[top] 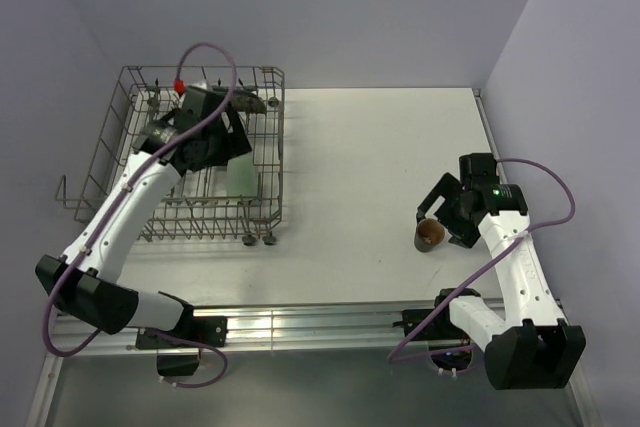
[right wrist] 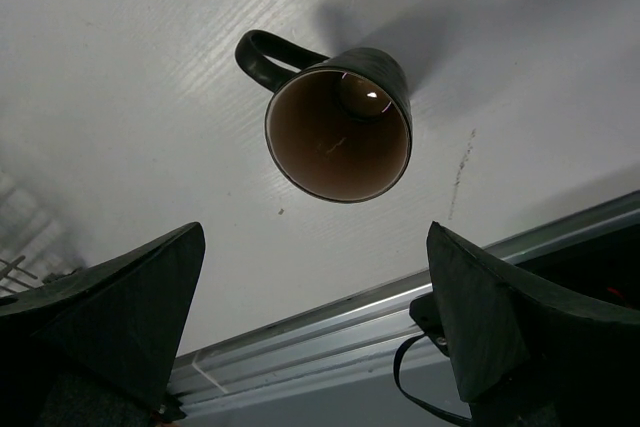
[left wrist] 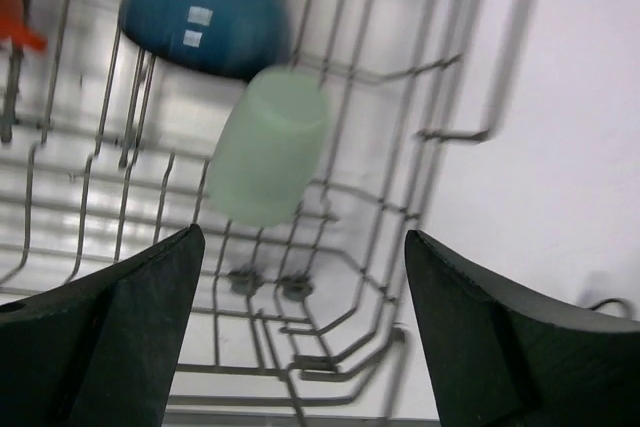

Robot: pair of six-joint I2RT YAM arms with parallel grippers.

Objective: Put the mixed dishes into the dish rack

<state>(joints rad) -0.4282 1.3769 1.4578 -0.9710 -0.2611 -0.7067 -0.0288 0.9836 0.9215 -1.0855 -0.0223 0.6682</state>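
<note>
**Last cup waiting on the bench**

The right jaws are hanging wide apart above the small brown cup [right wrist: 338, 137], gripping nothing. The cup is standing upright on the bench [top: 370, 167] at the near right, well apart from the dish rack [top: 110, 147] at the far left. It is showing a dark outside, a brown inside and a loop handle (a light is glinting off its floor). It appears to be the only piece outside the rack, so picking it up is likely the step in hand. That calls for descending and closing across the wall, clear of the handle. The left jaws are standing apart and empty over the rack, where the pale green mug [left wrist: 265, 147] is lying just beside the blue bowl [left wrist: 205, 12].
</note>
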